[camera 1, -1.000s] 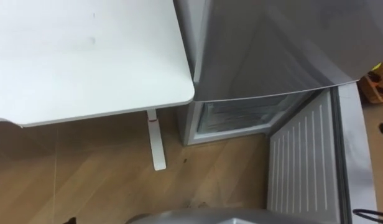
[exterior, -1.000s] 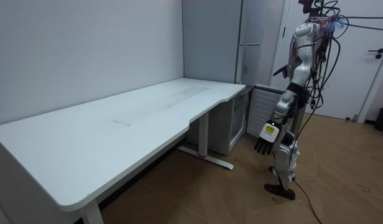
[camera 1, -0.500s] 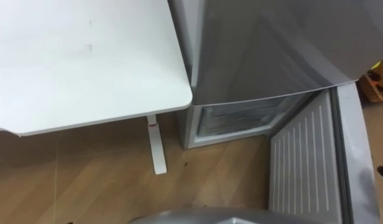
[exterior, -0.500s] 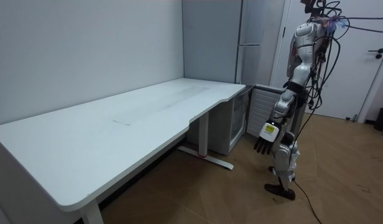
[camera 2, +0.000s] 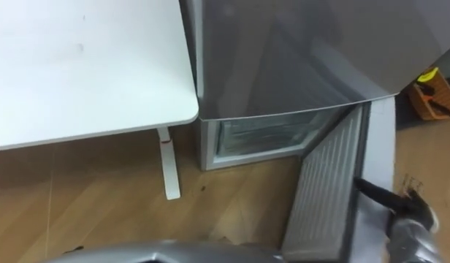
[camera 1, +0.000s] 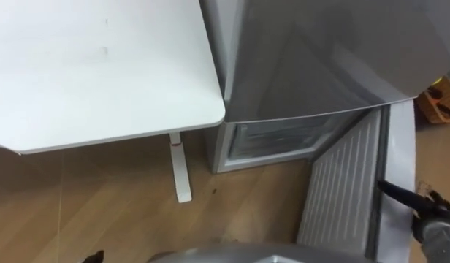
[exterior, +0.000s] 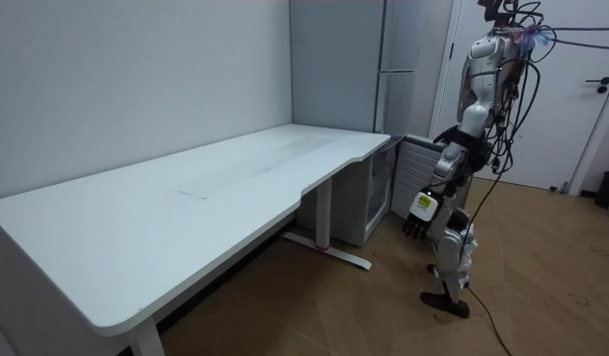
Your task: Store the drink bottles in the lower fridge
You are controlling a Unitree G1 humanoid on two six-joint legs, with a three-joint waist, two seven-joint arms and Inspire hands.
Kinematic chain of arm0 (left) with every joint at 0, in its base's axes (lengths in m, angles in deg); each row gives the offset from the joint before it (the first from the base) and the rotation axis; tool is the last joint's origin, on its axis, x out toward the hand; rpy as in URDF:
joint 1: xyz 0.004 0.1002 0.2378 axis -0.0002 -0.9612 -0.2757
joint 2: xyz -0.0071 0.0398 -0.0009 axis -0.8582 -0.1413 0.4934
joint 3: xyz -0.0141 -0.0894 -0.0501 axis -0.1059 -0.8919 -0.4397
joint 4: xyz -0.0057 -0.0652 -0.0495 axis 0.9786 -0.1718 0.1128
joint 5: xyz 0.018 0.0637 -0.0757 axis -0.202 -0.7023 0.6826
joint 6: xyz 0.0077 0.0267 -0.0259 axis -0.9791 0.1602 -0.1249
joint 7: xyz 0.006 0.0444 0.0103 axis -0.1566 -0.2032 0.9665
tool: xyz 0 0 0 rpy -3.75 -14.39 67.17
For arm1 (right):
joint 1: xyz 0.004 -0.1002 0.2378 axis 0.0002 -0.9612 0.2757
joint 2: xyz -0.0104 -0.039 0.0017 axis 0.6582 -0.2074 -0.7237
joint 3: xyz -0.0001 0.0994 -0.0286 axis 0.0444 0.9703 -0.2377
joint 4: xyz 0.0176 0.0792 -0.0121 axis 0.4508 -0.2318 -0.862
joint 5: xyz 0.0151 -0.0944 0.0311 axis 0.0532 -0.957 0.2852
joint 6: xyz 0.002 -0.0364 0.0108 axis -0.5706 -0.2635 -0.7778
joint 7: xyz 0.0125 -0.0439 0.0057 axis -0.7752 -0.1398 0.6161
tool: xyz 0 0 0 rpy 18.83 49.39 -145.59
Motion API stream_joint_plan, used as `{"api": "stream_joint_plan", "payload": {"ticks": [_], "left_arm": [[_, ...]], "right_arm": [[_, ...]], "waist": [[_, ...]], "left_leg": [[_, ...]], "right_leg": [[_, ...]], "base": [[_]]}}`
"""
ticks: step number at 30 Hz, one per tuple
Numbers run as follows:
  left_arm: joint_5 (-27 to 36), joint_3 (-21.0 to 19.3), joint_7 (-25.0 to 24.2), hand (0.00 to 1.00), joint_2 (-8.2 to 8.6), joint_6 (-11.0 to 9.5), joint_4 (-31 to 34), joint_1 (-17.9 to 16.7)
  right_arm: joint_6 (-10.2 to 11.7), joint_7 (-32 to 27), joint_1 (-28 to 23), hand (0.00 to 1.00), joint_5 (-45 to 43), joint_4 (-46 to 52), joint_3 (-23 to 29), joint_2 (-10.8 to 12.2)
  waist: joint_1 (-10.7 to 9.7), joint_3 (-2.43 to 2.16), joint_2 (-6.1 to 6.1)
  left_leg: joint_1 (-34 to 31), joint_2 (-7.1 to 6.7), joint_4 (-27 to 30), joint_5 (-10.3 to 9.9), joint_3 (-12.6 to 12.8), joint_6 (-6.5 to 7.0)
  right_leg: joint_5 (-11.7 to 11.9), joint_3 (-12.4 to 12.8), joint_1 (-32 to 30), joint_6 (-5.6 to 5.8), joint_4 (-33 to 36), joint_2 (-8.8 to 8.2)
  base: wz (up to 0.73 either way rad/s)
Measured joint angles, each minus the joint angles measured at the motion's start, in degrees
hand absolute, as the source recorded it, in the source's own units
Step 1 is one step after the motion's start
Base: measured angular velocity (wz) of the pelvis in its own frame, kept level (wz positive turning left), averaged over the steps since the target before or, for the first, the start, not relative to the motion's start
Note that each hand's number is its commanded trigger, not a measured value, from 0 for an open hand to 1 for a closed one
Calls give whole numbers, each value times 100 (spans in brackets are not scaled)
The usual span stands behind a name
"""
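Your left hand [exterior: 420,210] hangs low beside the robot's leg, fingers loose and holding nothing. Your right hand [camera 2: 411,212] reaches over the top edge of the open grey fridge door with the ribbed white lining [camera 1: 342,190], dark fingers stretched out, not closed on it. Beyond, the grey fridge's lower compartment [camera 1: 280,139] stands open, just beside the near corner of the white desk [camera 1: 101,73]

White table [camera 1: 101,73] beside grey fridge [camera 1: 320,58] on wooden floor [camera 1: 101,204]
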Motion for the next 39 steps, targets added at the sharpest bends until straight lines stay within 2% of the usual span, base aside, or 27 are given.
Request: {"api": "stream_joint_plan", "payload": {"ticks": [2, 4, 7, 9, 10, 12, 13, 16, 23, 29, 32, 34, 35, 37, 39], "left_arm": [[-1, 198, 3, 0, 2, -4, -55, 108], [-5, 403, -48, 0, 37, 11, -137, 222], [-2, 475, -97, 0, 37, 34, -80, 287], [-1, 492, -118, 0, 37, 38, -58, 272], [-1, 497, -122, 0, 37, 39, -44, 268], [-2, 518, -166, 0, 25, 36, -10, 264], [-3, 552, -167, 0, -14, 41, 39, 254], [-2, 588, -169, 0, -50, 81, 49, 246], [2, 737, -171, 0, -34, 83, 35, 218], [2, 780, -209, 0, 20, 215, 36, 180], [-4, 761, -222, 0, 47, 238, 39, 148], [-2, 760, -222, 0, 46, 256, 47, 96], [-4, 760, -221, 0, 45, 277, 45, 61], [-24, 759, -227, 0, 52, 332, 80, 6], [-15, 762, -228, 0, 76, 359, 80, -14]], "right_arm": [[-107, 79, -118, 0, -80, 609, -332, 119], [-208, 436, -122, 0, -25, 1035, -619, 171], [-211, 906, -89, 0, 77, 1447, -933, 200], [-199, 1566, 28, 0, 118, 1903, -1409, 256], [-199, 1696, 60, 0, 129, 1996, -1518, 268], [-221, 2105, 195, 0, 83, 2204, -1863, 314], [-246, 2190, 157, 0, 66, 2167, -1893, 323], [-343, 2408, 171, 0, 12, 2171, -1959, 307], [-341, 2736, 444, 0, -13, 2173, -2140, 327], [-338, 2761, 388, 0, -697, 2050, -2131, 294], [-335, 2763, 382, 0, -1028, 1674, -2091, 293], [-327, 2745, 378, 0, -1169, 1303, -2076, 291], [-332, 2729, 362, 0, -1300, 1064, -2076, 290], [-338, 2704, 361, 0, -1663, 753, -2044, 302], [-302, 2633, 404, 0, -2129, 184, -1772, 353]], "waist": [[3, 5, 12], [29, 0, 51], [126, -6, 52], [139, -6, 41], [154, -6, 39], [289, 0, 14], [310, 24, -8], [394, 18, -50], [445, 28, 20], [419, 27, 68], [421, 20, 80], [417, 3, 68], [418, -20, 33], [396, -22, 34], [329, -23, 26]], "left_leg": [[-49, 27, 7, 15, 19, -26], [-85, 45, 38, 32, 12, -54], [-141, 56, 42, 61, -17, -92], [-151, 61, 46, 89, -65, -111], [-144, 61, 47, 93, -73, -112], [-128, 56, 63, 94, -122, -112], [-164, 47, 112, 93, -186, -111], [-193, 46, 174, 83, -213, -101], [-218, 44, 216, 75, -271, -93], [-217, 39, 217, 73, -374, -96], [-211, 32, 205, 74, -378, -95], [-198, 29, 203, 74, -378, -95], [-185, 29, 203, 74, -389, -95], [-163, 24, 203, 74, -419, -95], [-186, -4, 226, 74, -534, -94]], "right_leg": [[33, 2, -63, -41, 0, 31], [50, 14, -124, -70, 3, 56], [64, -5, -194, -95, 7, 43], [59, -47, -189, -116, 3, 42], [57, -55, -187, -119, 2, 40], [49, -94, -152, -120, -9, 30], [37, -170, -129, -117, -9, 24], [37, -187, -104, -117, -8, 20], [42, -246, -70, -116, 11, 20], [41, -346, -7, -118, -20, -15], [40, -353, 1, -118, -25, -12], [40, -365, 32, -117, -51, -17], [41, -386, 73, -116, -100, -28], [39, -408, 96, -114, -118, -33], [29, -500, 153, -100, -148, -61]], "base": [[-18], [-11], [0], [12], [10], [15], [23], [6], [6], [9], [0], [2], [6], [9], [22]]}}
